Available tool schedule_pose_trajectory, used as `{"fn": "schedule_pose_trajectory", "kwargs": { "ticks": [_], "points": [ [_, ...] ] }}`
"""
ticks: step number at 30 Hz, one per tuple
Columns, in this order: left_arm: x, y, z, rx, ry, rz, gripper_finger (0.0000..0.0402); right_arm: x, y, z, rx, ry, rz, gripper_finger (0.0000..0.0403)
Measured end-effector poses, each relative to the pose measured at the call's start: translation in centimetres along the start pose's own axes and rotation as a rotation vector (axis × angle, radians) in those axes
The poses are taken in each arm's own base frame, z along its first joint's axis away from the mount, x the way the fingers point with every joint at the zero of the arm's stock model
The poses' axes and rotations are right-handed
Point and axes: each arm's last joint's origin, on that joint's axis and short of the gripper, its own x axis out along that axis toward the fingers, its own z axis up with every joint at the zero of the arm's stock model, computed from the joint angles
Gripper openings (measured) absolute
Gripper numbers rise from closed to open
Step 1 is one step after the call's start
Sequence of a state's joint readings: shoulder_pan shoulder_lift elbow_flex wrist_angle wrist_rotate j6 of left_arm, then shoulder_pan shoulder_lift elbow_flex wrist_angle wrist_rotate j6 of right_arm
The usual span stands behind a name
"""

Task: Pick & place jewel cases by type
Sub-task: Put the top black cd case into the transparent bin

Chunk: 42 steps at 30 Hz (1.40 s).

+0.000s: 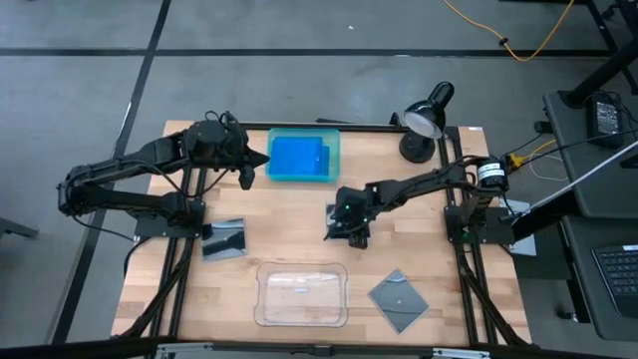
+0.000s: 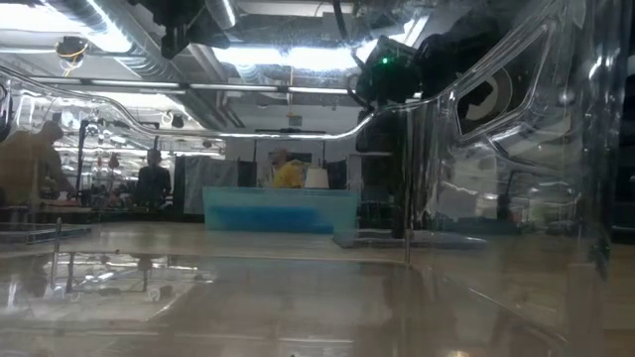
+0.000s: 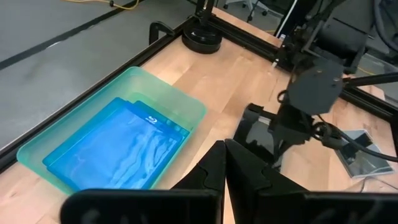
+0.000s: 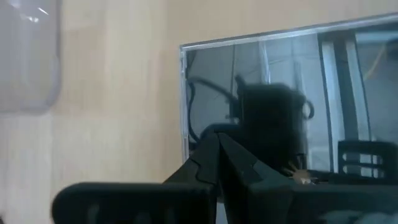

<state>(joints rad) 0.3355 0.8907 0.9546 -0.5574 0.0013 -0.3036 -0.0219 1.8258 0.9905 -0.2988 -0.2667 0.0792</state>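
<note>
Blue translucent jewel cases [image 1: 299,157] [image 3: 118,146] lie stacked flat in the teal tray [image 1: 334,140] at the far middle of the table. Three dark grey glossy cases lie flat on the wood: one at mid-table [image 1: 332,211] [image 4: 280,93], one left of centre [image 1: 224,237], and one near the right front [image 1: 399,299]. My left gripper [image 1: 246,172] [image 3: 224,155] hovers shut just left of the teal tray. My right gripper [image 1: 349,227] [image 4: 217,142] is shut and points down over the mid-table grey case, close to one edge. My right gripper has its shut fingertips [image 4: 208,155] just inside one edge [image 4: 185,99] of the mid-table grey case, coming from above. Whether they touch its glossy top, I cannot tell. The case lies flat on the table.
A clear plastic tray [image 1: 301,294] sits at the near middle edge and fills much of the low view. A black desk lamp [image 1: 427,112] stands at the far right corner. Bare wood lies between the clear tray and the teal tray.
</note>
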Motion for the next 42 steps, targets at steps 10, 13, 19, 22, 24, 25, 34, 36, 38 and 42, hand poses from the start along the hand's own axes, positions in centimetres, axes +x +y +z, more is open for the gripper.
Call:
{"fn": "schedule_pose_trajectory", "kwargs": {
  "ticks": [10, 13, 19, 22, 24, 25, 34, 36, 38, 42],
  "points": [
    [1.1, 0.0, -0.1, -0.027, 0.029, 0.008, 0.0004, -0.8, 0.6, 1.5, -0.059, -0.106, 0.002, 0.001],
    [1.1, 0.0, -0.1, -0.052, 0.029, 0.008, 0.0004, -1.8, 0.8, 2.4, -0.105, -0.111, -0.01, 0.001],
    [1.6, 0.0, -0.4, -0.135, 0.076, 0.004, 0.0004, -4.4, 1.2, 2.6, -0.151, -0.037, -0.096, 0.001],
    [2.5, -0.2, -0.8, -0.14, 0.135, -0.016, 0.0007, -5.6, 1.3, 1.6, -0.137, 0.006, -0.117, 0.001],
    [3.3, -0.6, -1.1, -0.132, 0.174, -0.031, 0.0016, -6.1, 1.3, 0.7, -0.13, 0.026, -0.126, 0.001],
    [3.8, -0.7, -1.2, -0.126, 0.194, -0.036, 0.0022, -6.1, 1.3, 0.1, -0.122, 0.041, -0.129, 0.001],
    [9.5, -1.7, -3.8, -0.125, 0.443, -0.073, 0.0108, -5.1, 0.7, -4.7, -0.021, 0.146, -0.127, 0.001],
    [11.0, -1.8, -4.6, -0.138, 0.516, -0.095, 0.0122, -4.8, 0.6, -5.3, -0.001, 0.15, -0.128, 0.001],
    [12.4, -1.8, -5.4, -0.155, 0.571, -0.094, 0.0128, -4.5, 0.4, -6.0, 0.007, 0.169, -0.123, 0.001],
    [15.1, -2.1, -6.7, -0.191, 0.612, -0.11, 0.0124, -3.8, 0.3, -6.8, 0.008, 0.156, -0.081, 0.001]
  ]
}}
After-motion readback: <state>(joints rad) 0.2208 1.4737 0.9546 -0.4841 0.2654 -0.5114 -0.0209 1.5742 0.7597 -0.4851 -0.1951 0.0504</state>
